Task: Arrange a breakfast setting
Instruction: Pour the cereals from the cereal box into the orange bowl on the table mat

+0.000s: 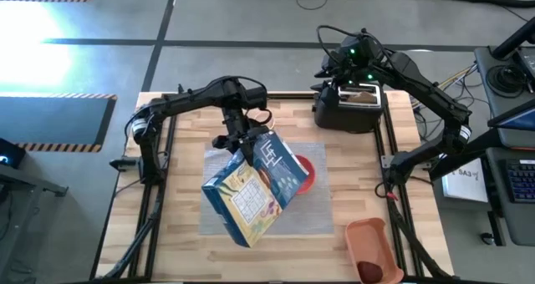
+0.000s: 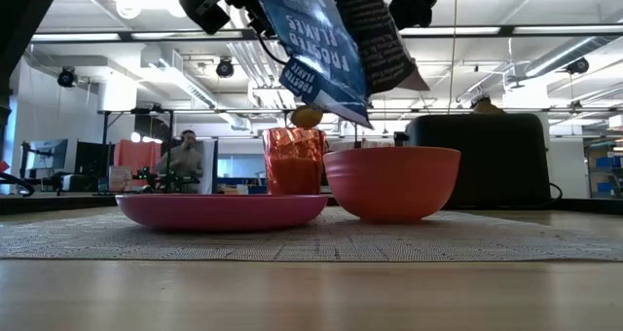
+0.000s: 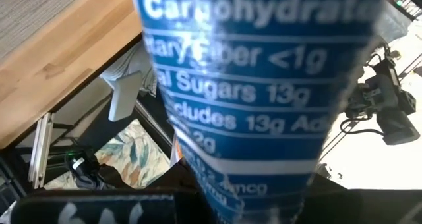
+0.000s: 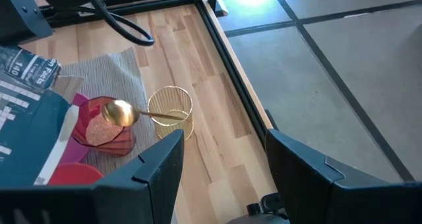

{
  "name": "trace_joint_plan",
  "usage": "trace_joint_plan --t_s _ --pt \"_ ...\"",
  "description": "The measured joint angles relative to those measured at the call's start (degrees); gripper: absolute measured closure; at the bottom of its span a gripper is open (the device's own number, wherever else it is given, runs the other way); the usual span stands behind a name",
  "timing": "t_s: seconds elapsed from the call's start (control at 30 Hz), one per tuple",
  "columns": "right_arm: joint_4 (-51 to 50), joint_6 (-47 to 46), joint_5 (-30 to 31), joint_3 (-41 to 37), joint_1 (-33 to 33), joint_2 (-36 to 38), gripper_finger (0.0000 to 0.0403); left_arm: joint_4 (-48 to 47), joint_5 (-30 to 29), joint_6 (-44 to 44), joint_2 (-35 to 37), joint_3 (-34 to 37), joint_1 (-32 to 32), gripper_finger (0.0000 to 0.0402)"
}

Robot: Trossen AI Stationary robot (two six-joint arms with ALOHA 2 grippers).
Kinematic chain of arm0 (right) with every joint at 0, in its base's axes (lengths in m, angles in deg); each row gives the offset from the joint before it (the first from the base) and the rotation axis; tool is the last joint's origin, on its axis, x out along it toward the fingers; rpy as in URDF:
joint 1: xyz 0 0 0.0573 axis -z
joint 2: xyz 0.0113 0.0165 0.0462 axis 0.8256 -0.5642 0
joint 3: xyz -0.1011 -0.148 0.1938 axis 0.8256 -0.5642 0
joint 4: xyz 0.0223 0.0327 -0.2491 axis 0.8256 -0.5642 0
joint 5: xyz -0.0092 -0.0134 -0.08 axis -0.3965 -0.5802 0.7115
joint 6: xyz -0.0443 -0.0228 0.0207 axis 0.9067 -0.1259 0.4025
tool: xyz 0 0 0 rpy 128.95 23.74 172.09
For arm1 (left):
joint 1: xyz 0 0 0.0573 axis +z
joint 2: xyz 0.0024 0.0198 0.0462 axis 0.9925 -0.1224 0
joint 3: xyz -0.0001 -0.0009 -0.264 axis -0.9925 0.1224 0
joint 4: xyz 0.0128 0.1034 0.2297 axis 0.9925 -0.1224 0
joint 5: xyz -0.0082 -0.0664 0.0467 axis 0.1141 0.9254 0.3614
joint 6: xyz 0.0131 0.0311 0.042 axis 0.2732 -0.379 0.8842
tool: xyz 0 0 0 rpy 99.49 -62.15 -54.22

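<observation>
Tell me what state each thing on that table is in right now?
Cereal box: lifted, tilted above the placemat, gripped by the left gripper.
Orange bowl: upright on the placemat.
Pink plate: flat, nothing visible on it.
Orange cup: upright.
Toaster: toast inside.
Right gripper: open, holding nothing, above the toaster.

From overhead, I see the cereal box [image 1: 251,188] covering most of the placemat [image 1: 318,221] and nearly all of the plate [image 1: 307,174]; the cup and part of the bowl are hidden beneath it. In the low view the box [image 2: 326,49] is cut off at the top edge. In the left wrist view its print [image 3: 257,105] blocks the left jaws partly.
</observation>
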Motion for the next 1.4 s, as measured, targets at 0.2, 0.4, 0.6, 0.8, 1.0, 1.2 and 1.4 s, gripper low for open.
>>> trace_joint_plan --t_s 0.2,0.4,0.6,0.8,1.0,1.2,1.4 --pt "0.0 0.1 0.0 0.0 0.0 0.0 0.02 0.8 0.0 0.5 -0.1 0.0 0.1 0.0333" --pt "0.0 0.0 0.0 0.0 0.0 0.0 0.02 0.9 -0.2 1.8 -0.2 0.0 0.1 0.0333" --pt "0.0 0.1 0.0 0.0 0.0 0.0 0.02 1.3 -0.4 2.4 -0.5 0.0 -0.1 0.0333" --pt "0.0 0.1 0.0 0.0 0.0 0.0 0.02 1.8 -0.6 3.1 -1.1 0.0 -0.2 0.0333" --pt "0.0 0.0 0.0 0.0 0.0 0.0 0.02 0.1 -1.2 4.5 -1.7 0.3 -0.1 0.0333" --pt "0.0 0.1 0.0 0.0 0.0 0.0 0.02 0.1 -1.6 4.1 -1.8 1.1 -0.4 0.0333" --pt "0.0 0.0 0.0 0.0 0.0 0.0 0.02 0.0 -0.2 2.0 -1.8 1.5 -0.7 0.0333"
